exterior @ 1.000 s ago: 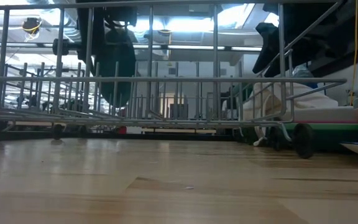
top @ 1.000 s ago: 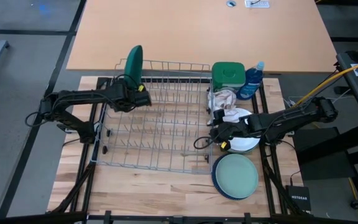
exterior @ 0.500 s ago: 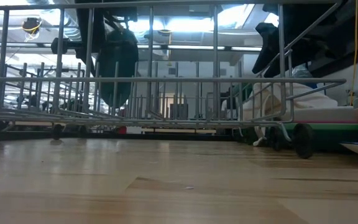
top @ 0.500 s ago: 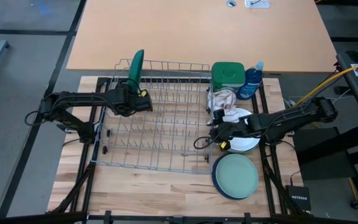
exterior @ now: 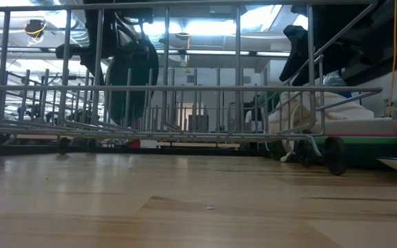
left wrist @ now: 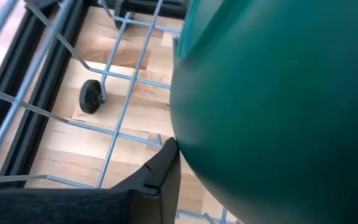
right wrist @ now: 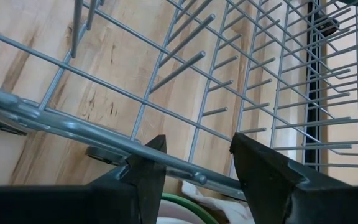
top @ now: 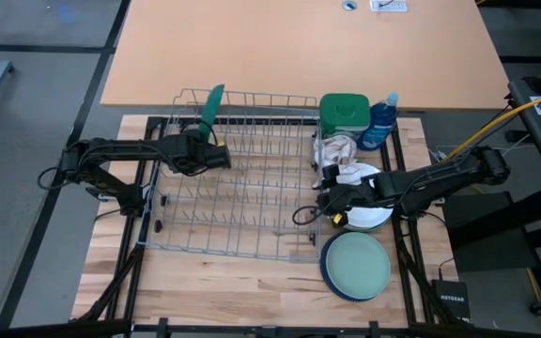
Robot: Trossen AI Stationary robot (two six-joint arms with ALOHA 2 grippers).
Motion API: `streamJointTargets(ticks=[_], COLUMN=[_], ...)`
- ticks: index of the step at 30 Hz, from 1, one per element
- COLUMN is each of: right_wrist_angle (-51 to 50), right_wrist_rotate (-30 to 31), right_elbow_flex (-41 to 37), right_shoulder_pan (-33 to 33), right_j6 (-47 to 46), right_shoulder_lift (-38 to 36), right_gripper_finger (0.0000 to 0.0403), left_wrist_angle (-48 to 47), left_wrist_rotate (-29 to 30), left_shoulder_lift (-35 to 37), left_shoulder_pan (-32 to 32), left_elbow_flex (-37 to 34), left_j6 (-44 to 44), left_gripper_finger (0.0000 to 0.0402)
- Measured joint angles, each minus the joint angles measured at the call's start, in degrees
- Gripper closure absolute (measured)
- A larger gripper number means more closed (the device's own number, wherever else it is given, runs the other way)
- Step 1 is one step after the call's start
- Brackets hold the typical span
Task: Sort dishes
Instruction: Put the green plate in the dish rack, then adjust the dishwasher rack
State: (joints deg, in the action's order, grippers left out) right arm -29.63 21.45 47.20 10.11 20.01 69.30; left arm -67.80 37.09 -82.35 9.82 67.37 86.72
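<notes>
A: Our dark green plate [top: 210, 104] stands tilted in the rack [top: 252, 202], back left; left hand [top: 216, 153] at its lower rim, grip unclear.
B: Stiff, slick, breakable: we'd hold rims. Right hand [top: 325, 201] is wide beside the white plate [top: 372, 216].

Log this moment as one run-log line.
left hand: at dark green plate standing in rack | right hand: open, empty, at rack edge
</notes>
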Motion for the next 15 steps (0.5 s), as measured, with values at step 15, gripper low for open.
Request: streamJointTargets(ticks=[15], right_wrist_angle=[-0.33], right_wrist_rotate=[0.22], right_elbow_flex=[0.00], right_shoulder_pan=[-0.04], right_j6=[0.03], right_shoulder_lift=[0.02], right_gripper_finger=[0.0217], left_wrist_angle=[-0.21], left_wrist_rotate=[-7.72], left_shoulder_lift=[0.04], left_shoulder_pan=[-0.08], left_elbow_flex=[0.02], left_j6=[-6.86], left_gripper_finger=[0.0206])
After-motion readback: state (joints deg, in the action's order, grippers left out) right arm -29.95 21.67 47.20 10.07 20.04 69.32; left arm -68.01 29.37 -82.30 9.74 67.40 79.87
